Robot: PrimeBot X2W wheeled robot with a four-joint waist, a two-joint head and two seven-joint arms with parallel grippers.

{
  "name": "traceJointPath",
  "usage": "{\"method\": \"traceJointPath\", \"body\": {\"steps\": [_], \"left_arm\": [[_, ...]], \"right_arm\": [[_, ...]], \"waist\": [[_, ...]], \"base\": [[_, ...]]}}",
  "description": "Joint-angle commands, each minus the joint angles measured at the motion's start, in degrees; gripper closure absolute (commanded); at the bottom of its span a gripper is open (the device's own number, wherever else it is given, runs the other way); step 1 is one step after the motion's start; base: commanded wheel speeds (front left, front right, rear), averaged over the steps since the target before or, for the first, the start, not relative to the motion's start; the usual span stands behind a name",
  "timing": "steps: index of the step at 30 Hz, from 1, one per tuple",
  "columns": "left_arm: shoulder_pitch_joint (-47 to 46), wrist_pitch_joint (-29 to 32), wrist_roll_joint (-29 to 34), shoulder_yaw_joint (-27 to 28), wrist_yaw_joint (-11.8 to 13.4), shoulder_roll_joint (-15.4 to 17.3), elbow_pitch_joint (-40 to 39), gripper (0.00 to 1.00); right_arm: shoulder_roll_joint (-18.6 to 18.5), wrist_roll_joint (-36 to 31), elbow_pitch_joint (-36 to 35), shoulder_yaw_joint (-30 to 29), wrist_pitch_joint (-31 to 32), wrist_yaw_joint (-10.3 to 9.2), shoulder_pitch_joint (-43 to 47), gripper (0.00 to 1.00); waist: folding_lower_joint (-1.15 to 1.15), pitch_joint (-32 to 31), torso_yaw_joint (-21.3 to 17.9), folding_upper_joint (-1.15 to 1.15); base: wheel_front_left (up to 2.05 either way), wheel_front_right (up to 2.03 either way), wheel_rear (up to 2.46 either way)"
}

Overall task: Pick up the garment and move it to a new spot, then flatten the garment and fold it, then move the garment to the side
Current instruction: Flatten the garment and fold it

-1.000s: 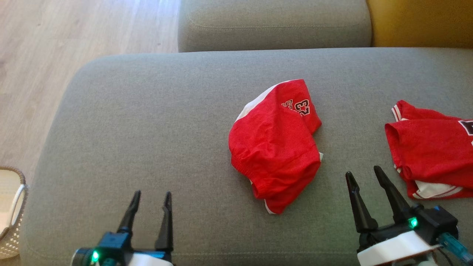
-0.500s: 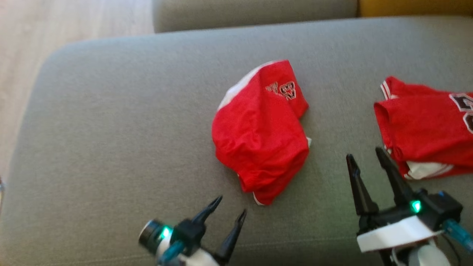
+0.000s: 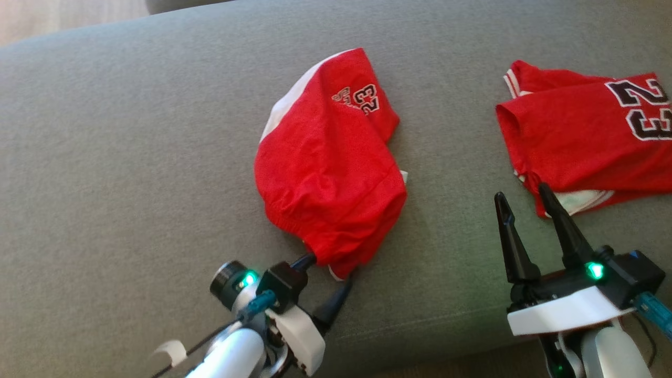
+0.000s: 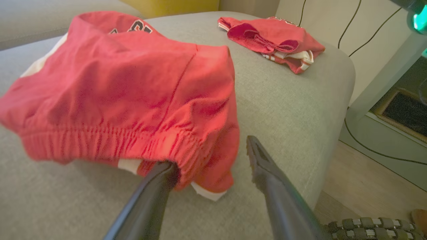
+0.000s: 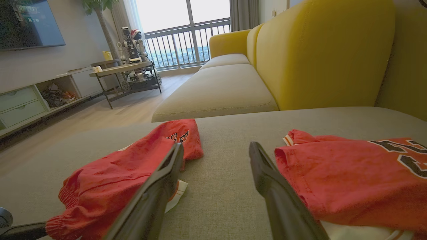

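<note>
**Entry: shorts, pick-up stage, grasp not yet closed**

Item: red shorts (image 3: 328, 168), crumpled, lying on the grey sofa (image 3: 131, 157).

Position: the near edge sits in the mouth of my left jaws.

Left jaws: spread wide. One finger (image 4: 146, 200) is slid under the elastic waistband and the other (image 4: 273, 186) stands beside the cloth over bare cushion. Nothing is pinched.

Right jaws: spread and empty, well apart from the shorts. A second red piece, a jersey (image 3: 583, 126), lies just past their outer tip.

Step in hand, as I judge it: the first, picking the garment up. Moving, flattening, folding and setting aside all remain.

Next move calls for: closing the left jaws on the waistband with enough cloth gathered between them, then lifting. A thin bite may slip.
</note>
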Motion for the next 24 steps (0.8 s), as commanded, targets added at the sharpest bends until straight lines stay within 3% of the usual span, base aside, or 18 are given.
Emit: {"method": "traceJointPath", "body": {"steps": [1, 2, 3, 6, 12, 16, 19, 24], "left_arm": [[-2.57, -0.71, -0.35, 1.08, 0.02, 0.83, -1.81, 0.31], [-2.93, -0.71, -0.58, 0.81, 0.02, 1.07, -2.03, 0.83], [-3.13, -0.71, -1.09, 0.52, 0.02, 1.23, -2.05, 1.00], [-3.46, -0.71, -4.62, -1.39, 0.02, 1.31, -2.09, 1.00], [-7.18, 4.05, -27.16, -4.83, 0.02, 0.54, -9.37, 1.00], [-12.50, 10.94, -38.45, -1.37, 0.08, 0.93, -15.25, 1.00], [-16.30, 15.72, -44.57, 3.41, 3.23, 0.11, -19.20, 1.00], [-21.33, 21.00, -52.07, 11.33, 12.20, -1.04, -25.73, 1.00]], "right_arm": [[-0.44, 0.22, -2.16, 1.25, -0.37, -0.02, -2.24, 0.00], [-0.44, 0.32, -2.11, 1.30, -0.37, -0.02, -2.27, 0.00], [-0.44, 0.41, -2.04, 1.37, -0.37, -0.02, -2.26, 0.00], [-0.44, 0.83, -1.79, 1.54, -0.37, -0.02, -2.13, 0.00], [-0.44, 1.94, -1.45, 1.96, -0.37, -0.02, -1.97, 0.00], [-0.44, 2.74, -1.29, 2.10, -0.37, -0.02, -1.73, 0.00], [-0.44, 3.45, -1.27, 2.04, -0.37, -0.02, -1.52, 0.00], [-0.44, 4.17, -1.19, 2.12, -0.37, -0.02, -1.28, 0.00]], "waist": [[-0.01, 0.19, -0.97, 0.00], [-0.01, 0.06, -1.32, 0.00], [-0.01, -0.16, -1.71, 0.00], [-0.01, -0.99, -2.88, 0.00], [-0.01, -3.02, -4.91, 0.00], [-0.01, -4.55, -6.15, 0.00], [-0.01, -5.63, -7.29, 0.00], [-0.01, -6.54, -8.87, 0.00]], "base": [[0.00, 0.00, 0.00], [0.00, 0.00, 0.00], [0.00, 0.00, 0.00], [0.00, 0.00, 0.00], [0.00, 0.00, 0.00], [0.00, 0.00, 0.00], [0.00, 0.00, 0.00], [0.00, 0.00, 0.00]]}}
